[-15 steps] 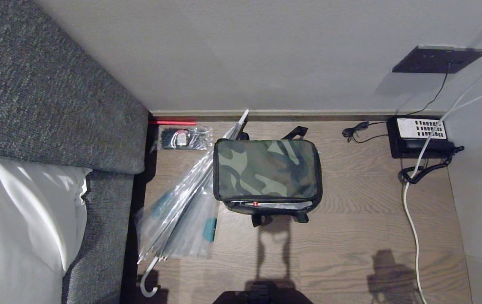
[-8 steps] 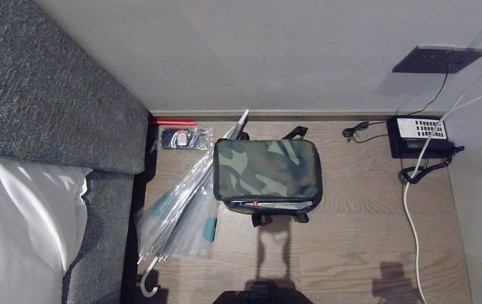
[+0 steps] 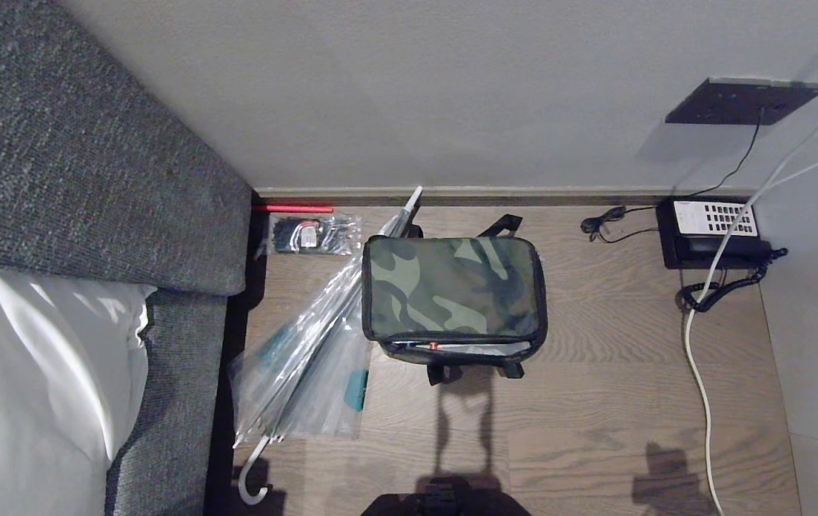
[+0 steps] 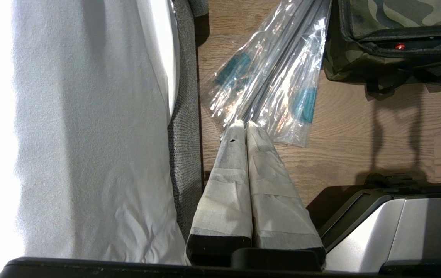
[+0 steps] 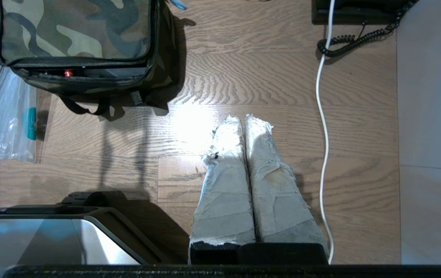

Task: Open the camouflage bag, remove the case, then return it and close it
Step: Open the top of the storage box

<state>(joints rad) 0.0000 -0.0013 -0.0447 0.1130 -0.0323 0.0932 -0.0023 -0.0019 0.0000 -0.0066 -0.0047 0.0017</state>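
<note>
The camouflage bag [image 3: 452, 287] stands on the wooden floor near the wall, its green patterned lid lying down. Along its near edge a strip of silvery lining [image 3: 480, 349] shows, with a small red dot [image 3: 432, 346] beside it. The case is visible. Neither gripper appears in the head view. My left gripper [image 4: 242, 125] is shut and empty, hovering over the floor beside the bed, with the bag [image 4: 398, 15] off to one side ahead. My right gripper [image 5: 243, 119] is also shut and empty, above bare floor, well short of the bag [image 5: 75, 29].
A clear plastic-wrapped umbrella [image 3: 309, 358] lies against the bag's left side. A grey upholstered bed [image 3: 94, 179] with white bedding [image 3: 36, 373] fills the left. A telephone [image 3: 713, 233] and a white cable [image 3: 699, 380] lie at the right. A black packet [image 3: 309, 235] sits by the wall.
The arm shadow on the floor at lower right has sunk toward the head view's bottom edge. The bag and everything around it have stayed put.
</note>
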